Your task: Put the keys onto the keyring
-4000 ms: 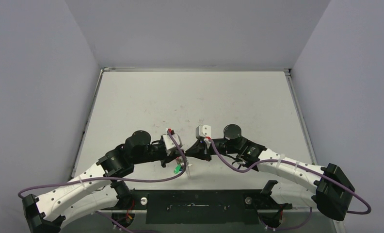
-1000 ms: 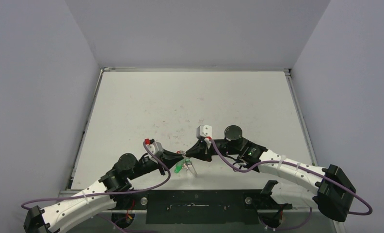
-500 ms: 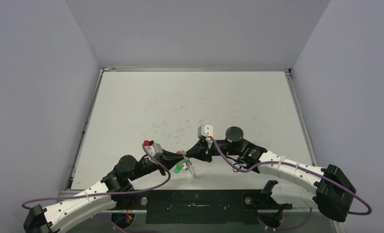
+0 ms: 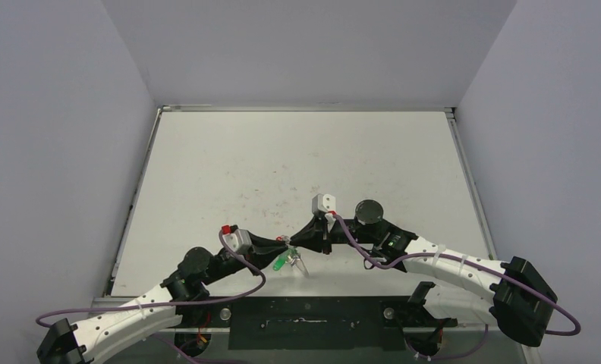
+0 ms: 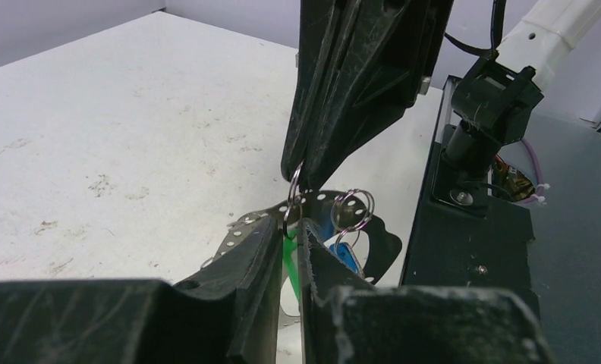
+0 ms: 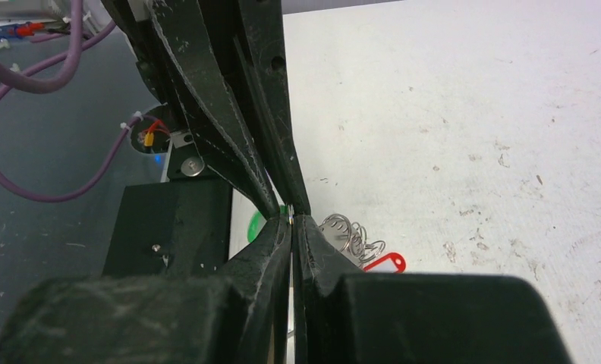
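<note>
In the left wrist view my left gripper (image 5: 288, 229) is shut on a thin wire ring. The keyring (image 5: 240, 226), a perforated sheet-metal hoop, hangs just beyond it. A blue-tagged key (image 5: 346, 255) hangs from a small ring (image 5: 354, 208) on it. My right gripper (image 6: 292, 218) is shut on a thin wire loop at the hoop's rim, tip to tip with the left fingers (image 6: 271, 152). A red tag (image 6: 383, 263) lies beside more wire loops (image 6: 347, 231). From above, both grippers (image 4: 282, 243) (image 4: 297, 243) meet over the green tag (image 4: 281, 263) and keyring (image 4: 301, 265).
The black mounting plate (image 4: 305, 312) runs along the near table edge, just in front of the work spot. The white table (image 4: 297, 159) stretches away to the grey back wall. Purple cables (image 4: 358, 250) loop beside both wrists.
My left arm has drawn back towards the near edge and its wrist has shifted left and down. Both grippers stay shut, tips together, over the green tag and keyring.
</note>
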Controlling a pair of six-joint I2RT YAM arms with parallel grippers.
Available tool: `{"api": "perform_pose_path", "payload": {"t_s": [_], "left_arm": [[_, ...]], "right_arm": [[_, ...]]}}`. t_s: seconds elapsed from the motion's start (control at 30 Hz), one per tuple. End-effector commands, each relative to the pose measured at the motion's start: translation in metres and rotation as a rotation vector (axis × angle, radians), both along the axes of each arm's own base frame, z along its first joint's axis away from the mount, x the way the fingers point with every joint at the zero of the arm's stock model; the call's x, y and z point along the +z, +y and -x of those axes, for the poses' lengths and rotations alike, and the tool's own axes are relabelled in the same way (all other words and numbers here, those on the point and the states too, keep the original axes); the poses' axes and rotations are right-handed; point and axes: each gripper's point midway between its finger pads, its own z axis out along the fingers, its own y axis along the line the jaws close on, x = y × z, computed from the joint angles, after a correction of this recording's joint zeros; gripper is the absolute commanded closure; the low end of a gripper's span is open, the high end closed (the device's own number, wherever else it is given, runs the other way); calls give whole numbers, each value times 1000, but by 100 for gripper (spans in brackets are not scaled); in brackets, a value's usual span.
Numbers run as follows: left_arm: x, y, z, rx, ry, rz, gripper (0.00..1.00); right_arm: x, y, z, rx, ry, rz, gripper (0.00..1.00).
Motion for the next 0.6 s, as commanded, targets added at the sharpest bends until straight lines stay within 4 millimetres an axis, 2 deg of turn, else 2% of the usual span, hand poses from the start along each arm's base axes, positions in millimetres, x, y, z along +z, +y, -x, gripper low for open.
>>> {"api": "perform_pose_path", "payload": {"t_s": [0.0, 0.13, 0.27, 0.57], "left_arm": [[-42, 7, -2, 15, -6, -120, 85], [-38, 8, -1, 12, -42, -115, 78], [-27, 8, 2, -3, -80, -94, 71], [17, 17, 5, 13, -148, -55, 66]], "right_arm": [[84, 5, 8, 54, -153, -269, 100], [87, 5, 9, 56, -139, -292, 100], [87, 6, 9, 57, -133, -296, 100], [80, 5, 7, 47, -136, -272, 100]]}}
